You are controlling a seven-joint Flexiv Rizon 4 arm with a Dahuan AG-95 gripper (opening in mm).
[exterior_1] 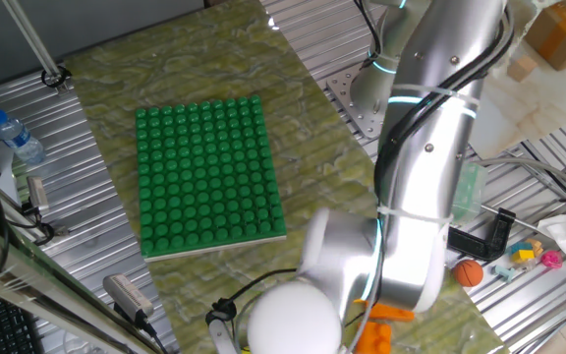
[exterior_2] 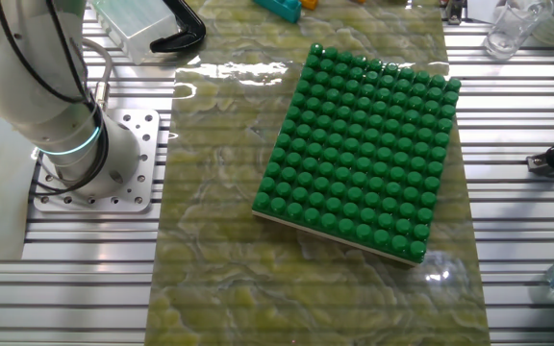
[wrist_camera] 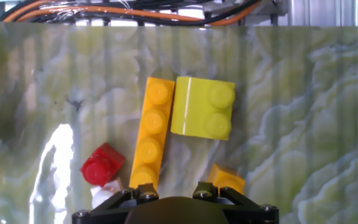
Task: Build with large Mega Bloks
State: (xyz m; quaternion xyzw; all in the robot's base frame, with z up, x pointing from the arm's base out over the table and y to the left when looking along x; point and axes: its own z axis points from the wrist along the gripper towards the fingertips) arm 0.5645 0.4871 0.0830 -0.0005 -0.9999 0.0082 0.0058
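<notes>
In the hand view several Mega Bloks lie on the marbled green mat. A long orange-yellow brick (wrist_camera: 152, 132) with a row of studs lies next to a yellow two-by-two brick (wrist_camera: 202, 107). A small red brick (wrist_camera: 102, 164) lies at the lower left and a small orange brick (wrist_camera: 227, 180) at the lower right. My gripper (wrist_camera: 174, 200) hangs above them at the frame's bottom edge; its two black fingertips show, apart. Orange bricks (exterior_1: 391, 313) peek out under the arm in one fixed view. A cyan brick (exterior_2: 279, 8) shows at the top edge of the other fixed view.
The big green studded baseplate (exterior_1: 209, 177) lies on the mat, bare, also in the other fixed view (exterior_2: 364, 144). A small orange ball (exterior_1: 470, 272), a black bracket (exterior_1: 494, 234) and small toys lie right of the arm. A water bottle (exterior_1: 16, 136) lies at the left.
</notes>
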